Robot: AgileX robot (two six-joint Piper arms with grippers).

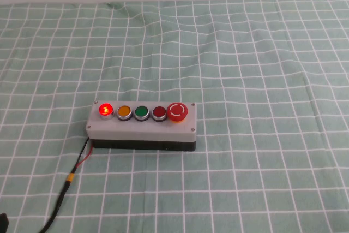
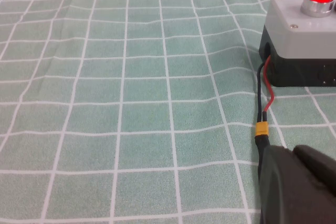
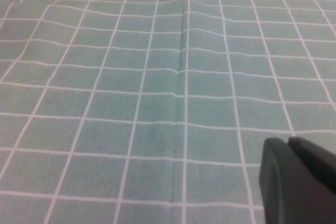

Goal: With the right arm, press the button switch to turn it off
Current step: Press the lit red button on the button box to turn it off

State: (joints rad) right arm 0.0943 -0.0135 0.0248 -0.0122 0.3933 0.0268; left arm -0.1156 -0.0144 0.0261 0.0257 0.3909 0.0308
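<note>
- Two fingers (image 2: 315, 182) of the left gripper (image 2: 292, 151) are pressed together with nothing between them, low over the cloth (image 1: 262, 53) toward the table's near-left corner.
- Just past their tips, a black-and-red cable (image 2: 261, 106) with a yellow plug (image 2: 261, 129) runs on to the left end of the box. The left gripper is near the box but not touching it.
- The box (image 1: 142, 129), grey on top with a black base, lies flat left of the table's middle. It is closer to the near edge than the far one, with its long side along that edge.
- Five caps sit in a row on its top. A lit red light (image 1: 104, 109) is at the left end, then a yellow button (image 1: 124, 112), a green button (image 1: 142, 112) and a dark red button (image 1: 159, 113). A large mushroom button (image 1: 177, 111) is at the right end.
- The right gripper (image 3: 287, 141) is also closed on nothing, hanging over bare cloth. Its wrist view takes in only cloth, so it is apart from the box, though how far cannot be told.
</note>
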